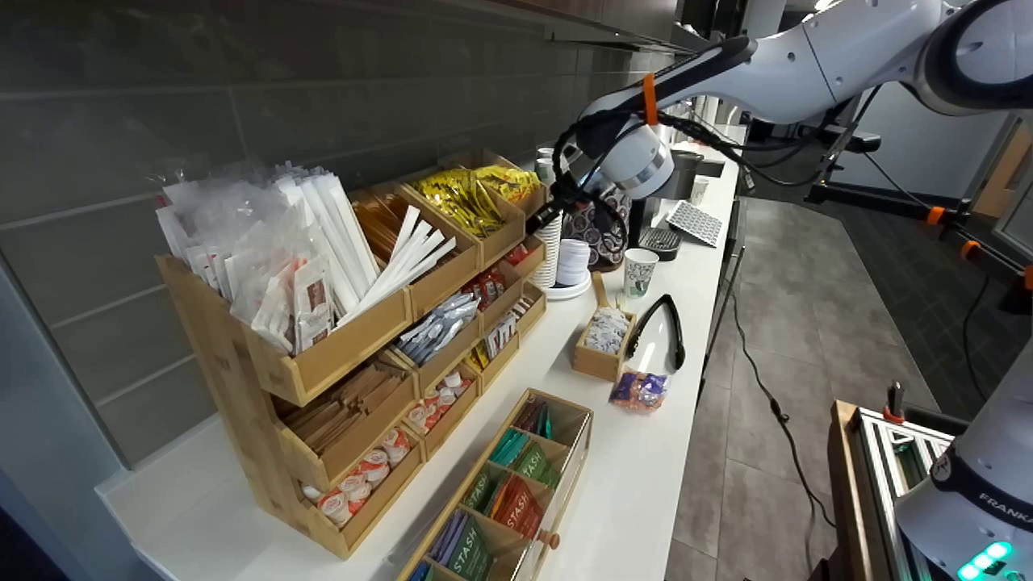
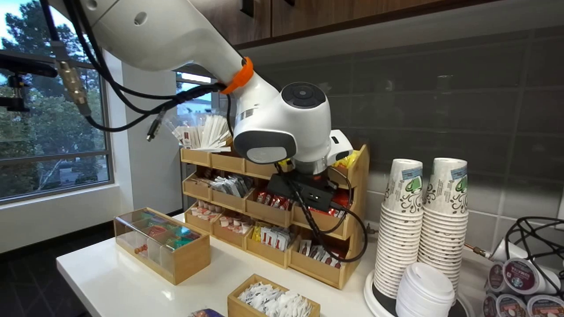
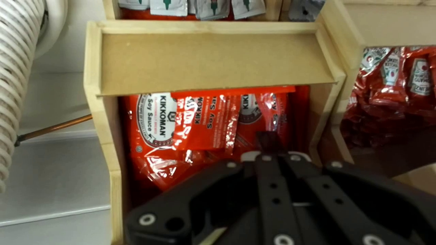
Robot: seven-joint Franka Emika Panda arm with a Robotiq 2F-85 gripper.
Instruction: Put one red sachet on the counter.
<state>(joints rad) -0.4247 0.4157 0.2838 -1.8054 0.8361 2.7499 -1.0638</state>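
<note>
In the wrist view several red soy sauce sachets point(image 3: 207, 126) lie heaped in a wooden bin point(image 3: 211, 61). My gripper point(image 3: 271, 141) points down into this bin, at its right side. Its fingers look closed together. A dark, reddish tip stands between them, and I cannot tell whether that is only the fingertips or a pinched sachet. In both exterior views the arm reaches to the tiered rack; the fingers are hidden behind the wrist and rack. A little red shows in that bin point(image 2: 325, 211). The white counter point(image 1: 621, 452) runs before the rack and also shows here point(image 2: 202, 288).
A neighbouring bin holds ketchup packets point(image 3: 391, 81). The wooden rack point(image 1: 230, 436) surrounds the gripper. Stacked paper cups point(image 2: 398, 246) stand beside it. On the counter are a tea box point(image 2: 189, 259), a box of white packets point(image 1: 605, 335), black tongs point(image 1: 676, 343) and a purple packet point(image 1: 640, 390).
</note>
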